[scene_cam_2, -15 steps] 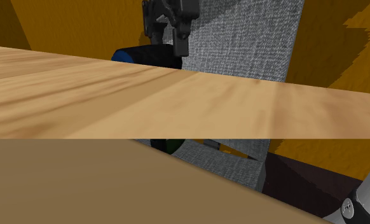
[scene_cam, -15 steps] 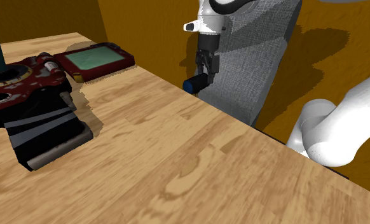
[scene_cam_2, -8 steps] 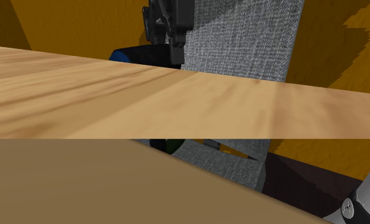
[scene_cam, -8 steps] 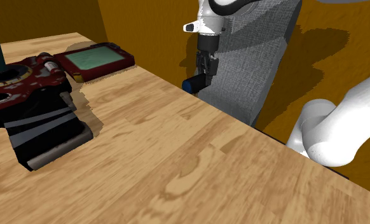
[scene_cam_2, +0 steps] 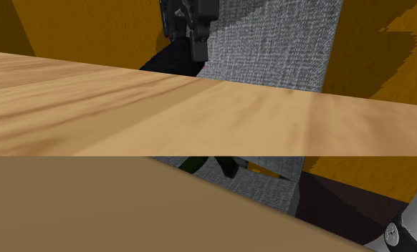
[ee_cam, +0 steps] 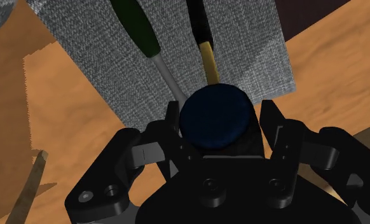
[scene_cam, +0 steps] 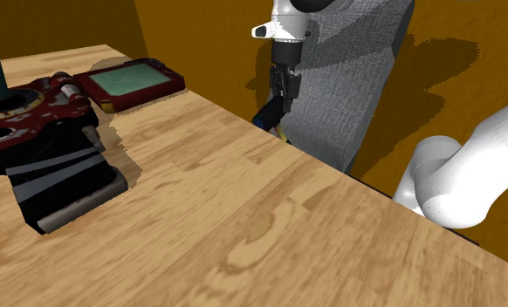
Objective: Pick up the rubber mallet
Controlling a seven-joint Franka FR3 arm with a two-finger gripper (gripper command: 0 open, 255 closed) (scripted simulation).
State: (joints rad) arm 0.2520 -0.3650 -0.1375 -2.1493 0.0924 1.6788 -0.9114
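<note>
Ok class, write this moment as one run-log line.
stage: grasp | tool: shut on mallet head | mallet: dark blue head, yellowish handle, beyond wooden table edge, before grey panel | beside: green-handled screwdriver

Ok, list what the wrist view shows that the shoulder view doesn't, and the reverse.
The wrist view adds the round dark blue mallet head seen face-on, clasped between the fingers, and a green-handled tool lying beyond it. The shoulder view adds the red device, the green-screened handheld on the wooden table, and the white arm. Both show the gripper, the mallet and the grey textured panel behind it.
</note>
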